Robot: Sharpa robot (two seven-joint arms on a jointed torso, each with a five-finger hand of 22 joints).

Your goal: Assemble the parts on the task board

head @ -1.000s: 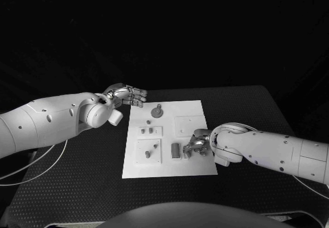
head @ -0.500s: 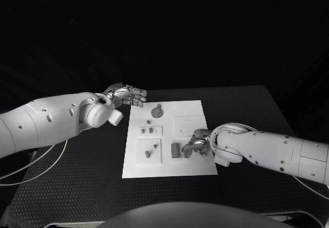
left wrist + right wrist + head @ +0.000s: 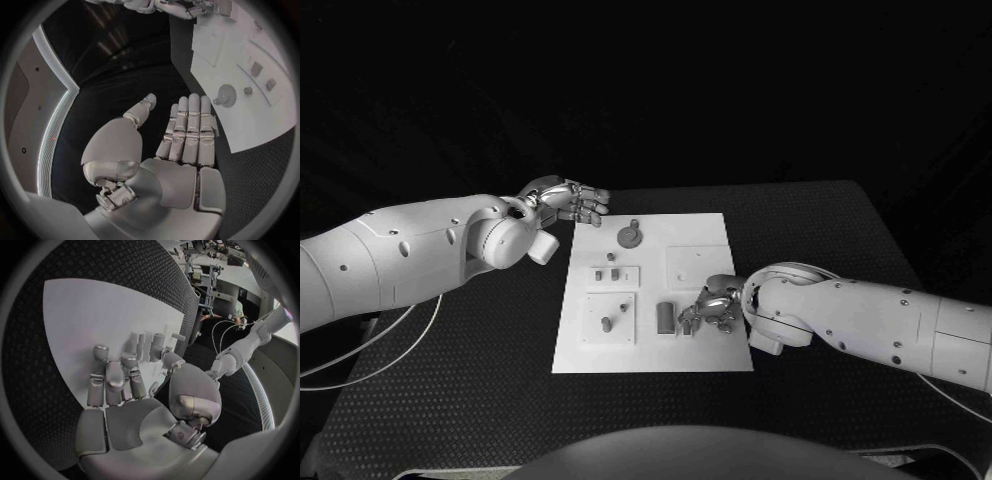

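The white task board [image 3: 704, 235] lies in the middle of the table. On it are a round grey part [image 3: 629, 237], two small pieces [image 3: 604, 273], a peg [image 3: 609, 323] and an upright grey block [image 3: 665, 317]. My right hand [image 3: 708, 307] hovers over the board's near right part, its fingertips just right of the block. In the right wrist view the right hand [image 3: 125, 385] stretches over the board [image 3: 94, 315] towards small upright parts [image 3: 156, 342]; nothing is plainly held. My left hand [image 3: 568, 200] hovers open beyond the board's far left corner, and the left wrist view shows this hand [image 3: 181, 145] flat, its fingers straight.
The left wrist view shows the board [image 3: 250, 105] with the round part [image 3: 225, 94] beside my left fingertips. Black matting [image 3: 819, 230] surrounds the board to the table's edges. My thick white forearms flank the board on either side.
My right hand has edged a little to the left over the board, and the board has slid slightly left with it. The left hand has not moved.
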